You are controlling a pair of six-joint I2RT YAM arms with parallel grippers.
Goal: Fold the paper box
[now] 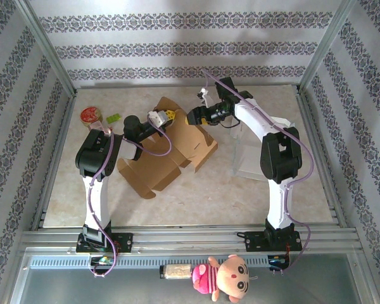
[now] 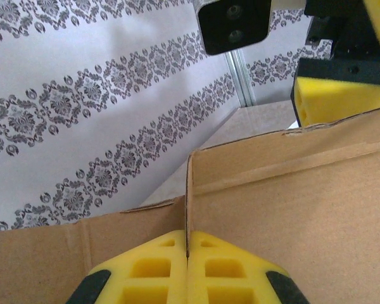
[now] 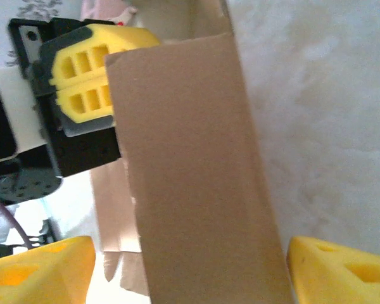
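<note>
Pale table [image 1: 209, 196], half-folded paper box [image 1: 177, 152] lying open on the table's middle, left gripper [image 1: 166, 116] above the table's far centre, pinched tight on a box panel edge, right gripper [image 1: 191, 116] likewise above the table's far centre, fingers spread wide astride a flap, gripping nothing.

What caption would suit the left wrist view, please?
Left gripper shut on a paper box flap, patterned wall behind.
</note>
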